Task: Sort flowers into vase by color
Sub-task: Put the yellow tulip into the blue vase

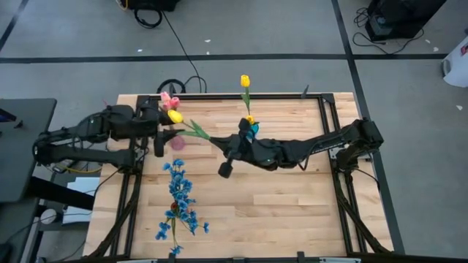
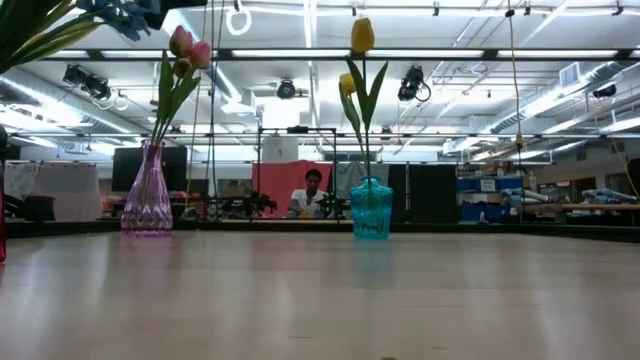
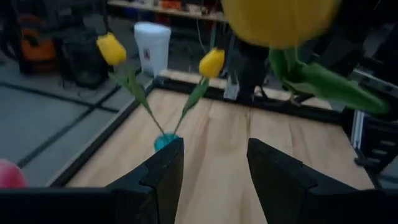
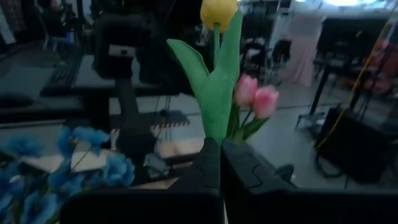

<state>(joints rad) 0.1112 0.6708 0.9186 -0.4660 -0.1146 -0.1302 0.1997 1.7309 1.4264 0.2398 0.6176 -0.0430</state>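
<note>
Wooden table (image 1: 292, 212), light planks. On it: pink vase (image 2: 147, 203) just beside the left gripper (image 1: 160, 142); teal vase (image 2: 371, 210) behind the right gripper (image 1: 228, 165). Blue sprays (image 1: 180, 208) stand in a red vase, near side of both jaws.

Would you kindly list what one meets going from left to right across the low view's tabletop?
Pink vase holding the pink tulips → person in the room behind → teal vase holding two yellow tulips.
</note>
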